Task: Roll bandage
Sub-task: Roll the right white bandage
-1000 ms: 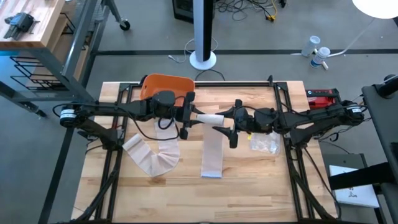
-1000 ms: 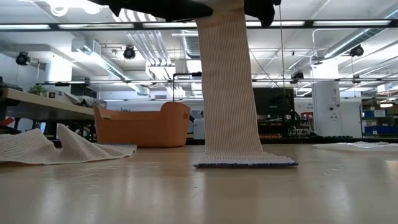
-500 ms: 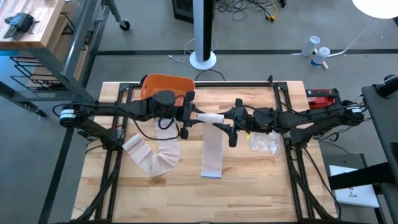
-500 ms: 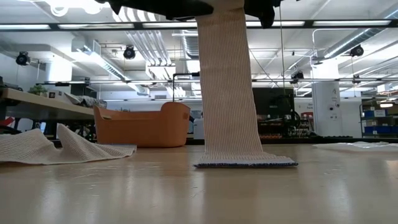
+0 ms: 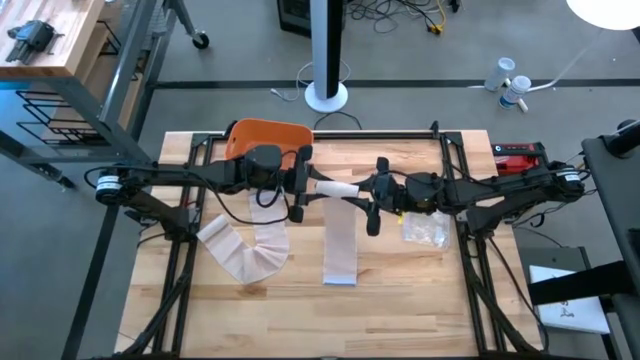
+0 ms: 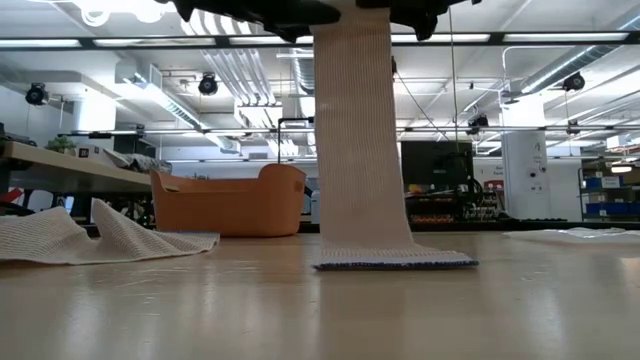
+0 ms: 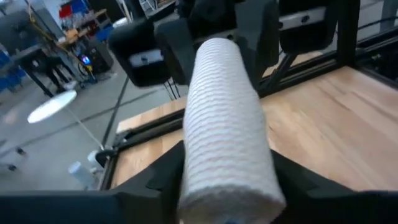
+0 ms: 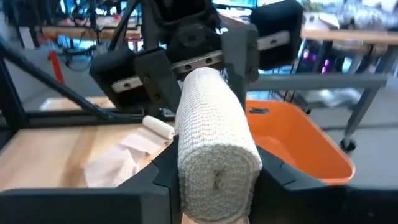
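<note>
A white bandage roll (image 5: 335,188) hangs level above the table's middle, held between both grippers. My left gripper (image 5: 302,186) is shut on the roll's left end and my right gripper (image 5: 368,194) on its right end. From the roll a loose strip (image 6: 358,140) hangs straight down. The strip's lower end (image 6: 395,260) lies flat on the wooden table (image 5: 420,300). In the high view the same strip (image 5: 340,245) runs toward the near edge. My left gripper pinches the roll's left end (image 7: 224,186) between its two fingers (image 7: 165,171). It comes in level from the table's left, along the roll. The roll is lifted clear. My right gripper pinches the roll's right end (image 8: 214,180) between its two fingers (image 8: 270,174). It comes in level from the table's right, along the roll.
A second bandage (image 5: 245,250) lies loose and crumpled at the near left. An orange basket (image 5: 268,140) stands at the far left. A clear plastic bag (image 5: 425,230) lies at the right. Black frame rails (image 5: 180,260) run along both sides of the table.
My right gripper has turned a little about the roll and edged toward the far edge. The hanging strip has swung slightly and now hangs straighter, while its lower end has stayed on the table.
</note>
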Motion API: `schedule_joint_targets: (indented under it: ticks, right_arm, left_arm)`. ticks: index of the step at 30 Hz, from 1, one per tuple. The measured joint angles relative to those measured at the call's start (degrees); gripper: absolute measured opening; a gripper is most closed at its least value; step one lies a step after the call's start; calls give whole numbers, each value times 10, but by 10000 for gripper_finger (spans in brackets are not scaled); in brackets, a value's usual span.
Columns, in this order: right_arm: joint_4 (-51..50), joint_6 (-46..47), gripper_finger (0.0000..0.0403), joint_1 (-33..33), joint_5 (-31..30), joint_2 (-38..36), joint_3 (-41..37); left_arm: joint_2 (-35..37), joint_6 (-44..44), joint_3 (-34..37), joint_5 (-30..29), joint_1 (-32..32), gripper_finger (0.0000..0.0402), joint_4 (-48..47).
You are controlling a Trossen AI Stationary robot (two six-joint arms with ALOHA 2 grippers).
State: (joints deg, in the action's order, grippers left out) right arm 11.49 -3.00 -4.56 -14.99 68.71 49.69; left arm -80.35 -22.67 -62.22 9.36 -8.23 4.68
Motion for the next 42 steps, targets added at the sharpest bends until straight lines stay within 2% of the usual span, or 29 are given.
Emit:
schedule_joint_targets:
  ticks: [6, 11, 18, 26, 36, 42]
  right_arm:
    - [-3, -133, 111, -1, 4, 0, 0]
    - [5, -212, 108, -1, 3, 0, 0]
    - [12, -316, 107, -1, 0, 0, 0]
    - [13, -401, 101, -1, 0, 0, 0]
    - [39, -570, 96, -1, 2, 0, 0]
    - [60, -600, 100, -1, 2, 0, 0]
  left_arm:
    - [16, 56, 0, 26, 0, 239, -48]
    - [25, 79, -1, 54, 0, 292, -46]
    - [41, 87, -1, 64, -1, 338, -40]
    - [46, 110, -1, 66, -2, 352, -9]
    - [38, 166, -1, 67, -6, 342, 3]
    - [30, 163, 0, 80, -7, 333, 9]
